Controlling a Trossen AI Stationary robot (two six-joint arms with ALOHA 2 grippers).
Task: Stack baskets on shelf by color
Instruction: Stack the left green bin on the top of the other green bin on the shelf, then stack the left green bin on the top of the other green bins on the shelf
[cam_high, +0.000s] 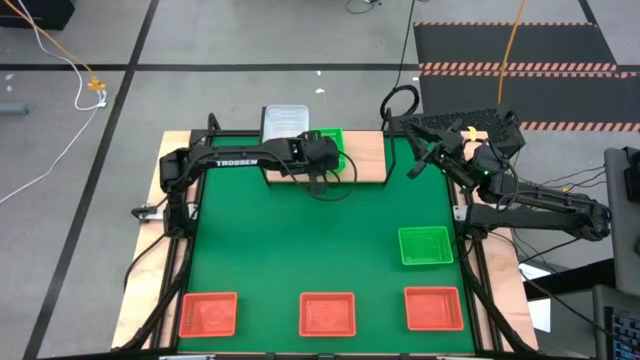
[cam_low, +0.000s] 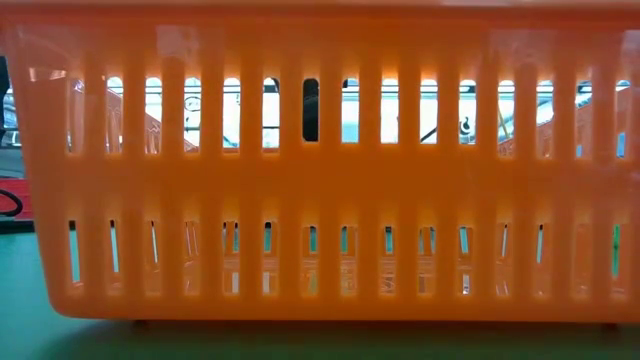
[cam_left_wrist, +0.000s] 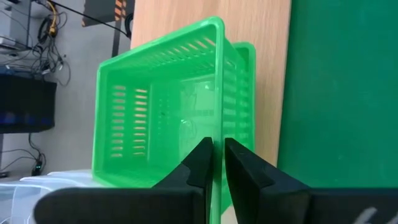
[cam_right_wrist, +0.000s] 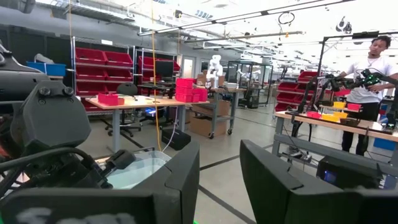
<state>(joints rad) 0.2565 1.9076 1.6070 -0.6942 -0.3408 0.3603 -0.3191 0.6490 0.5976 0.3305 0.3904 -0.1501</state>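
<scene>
Left wrist view settles it: left gripper (cam_left_wrist: 217, 163) pinched on the near rim wall of a bright green basket (cam_left_wrist: 165, 106), tilted over a second green basket (cam_left_wrist: 247, 93) on the wooden shelf (cam_left_wrist: 261, 37), so release probably waits on levelling. Seen from above, same gripper (cam_high: 322, 160) at the shelf (cam_high: 370, 165), green pair (cam_high: 335, 140) just beside the clear stack (cam_high: 285, 120), long sides across the board. Loose green basket (cam_high: 426, 246) lies nearer the right gripper (cam_high: 425, 160), parked high at the far right corner, fingers apart. Three red-orange baskets along the near edge, middle one (cam_high: 328, 314) filling the low view (cam_low: 320, 170) and blocking nearly everything behind. Count of clear baskets hard to make out.
</scene>
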